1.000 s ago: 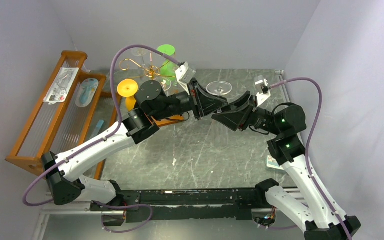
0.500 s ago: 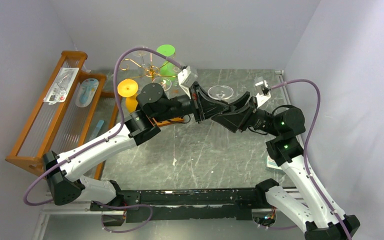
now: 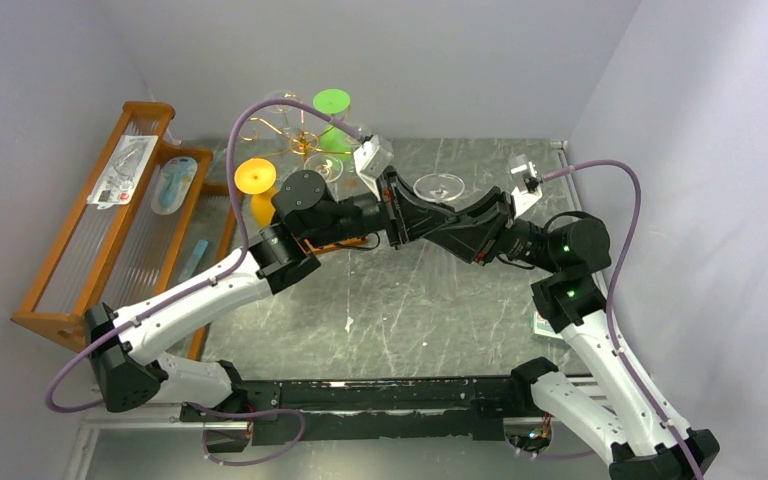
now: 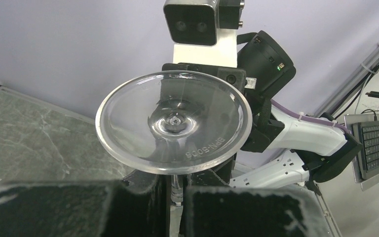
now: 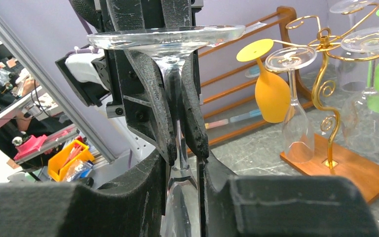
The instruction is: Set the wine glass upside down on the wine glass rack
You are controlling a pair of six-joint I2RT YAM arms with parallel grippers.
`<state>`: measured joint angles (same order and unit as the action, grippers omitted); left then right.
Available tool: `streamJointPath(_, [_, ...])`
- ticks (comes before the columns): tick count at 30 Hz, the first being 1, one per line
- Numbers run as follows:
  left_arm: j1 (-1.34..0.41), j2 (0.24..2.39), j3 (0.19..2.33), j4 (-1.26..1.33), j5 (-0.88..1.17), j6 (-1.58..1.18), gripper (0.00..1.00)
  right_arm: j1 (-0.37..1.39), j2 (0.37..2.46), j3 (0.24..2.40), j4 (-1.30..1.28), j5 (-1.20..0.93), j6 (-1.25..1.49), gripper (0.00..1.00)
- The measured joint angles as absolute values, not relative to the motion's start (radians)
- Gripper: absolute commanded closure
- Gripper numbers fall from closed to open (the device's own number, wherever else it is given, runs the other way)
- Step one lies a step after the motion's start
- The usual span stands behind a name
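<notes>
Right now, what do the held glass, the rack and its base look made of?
Glass: clear and glossy, glass or clear plastic; raised lettering on its foot hints at moulding. Rack: thin shiny gold wire, likely metal. Base: matte brown slab, probably wood, though grain is hard to see.

"SPN-5006" on the wine glass point(image 4: 172, 123)

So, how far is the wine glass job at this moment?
Done: the wine glass is picked up and turned foot up. In hand: the left gripper is letting go of its stem, and the right gripper grips lower. Left: hang it on the gold wine glass rack.
</notes>
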<state>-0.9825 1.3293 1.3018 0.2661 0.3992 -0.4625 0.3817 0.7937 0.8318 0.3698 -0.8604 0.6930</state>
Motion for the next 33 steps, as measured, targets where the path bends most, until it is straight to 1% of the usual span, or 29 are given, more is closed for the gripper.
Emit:
streamJointPath(4, [-0.982,1.316,1.283,0.284,0.386,-0.477,0.51,0.385,0.788,0.828,0.37,-0.846,0.691,1.0])
streamJointPath(5, [-0.982,1.308,1.273,0.293,0.385,-0.489,0.41,0.385,0.781,0.821,0.372,-0.833,0.686,1.0])
streamJointPath(6, [-0.982,1.301,1.265,0.299,0.385,-0.496,0.32,0.385,0.777,0.816,0.375,-0.821,0.684,1.0])
streamJointPath(7, [-0.983,1.291,1.253,0.308,0.385,-0.51,0.26,0.385,0.772,0.81,0.38,-0.805,0.679,1.0])
streamJointPath(9, [-0.983,1.272,1.227,0.322,0.382,-0.54,0.15,0.385,0.767,0.801,0.402,-0.773,0.67,1.0])
streamJointPath(12, [-0.983,1.237,1.172,0.372,0.368,-0.604,0.06,0.388,0.769,0.794,0.426,-0.748,0.661,1.0])
streamJointPath(15, [-0.981,1.203,1.128,0.411,0.348,-0.664,0.04,0.389,0.776,0.778,0.471,-0.74,0.657,1.0])
streamJointPath(22, [-0.98,1.154,1.089,0.431,0.316,-0.82,0.03,0.388,0.767,0.721,0.613,-0.688,0.636,1.0])
streamJointPath(29, [-0.976,1.097,1.082,0.461,0.232,-1.032,0.03,0.388,0.714,0.684,0.647,-0.693,0.501,1.0])
streamJointPath(31, [-0.97,1.098,1.081,0.492,0.229,-1.106,0.06,0.388,0.706,0.68,0.652,-0.707,0.455,1.0])
streamJointPath(33, [-0.966,1.111,1.082,0.509,0.234,-1.166,0.11,0.388,0.696,0.667,0.656,-0.722,0.407,1.0])
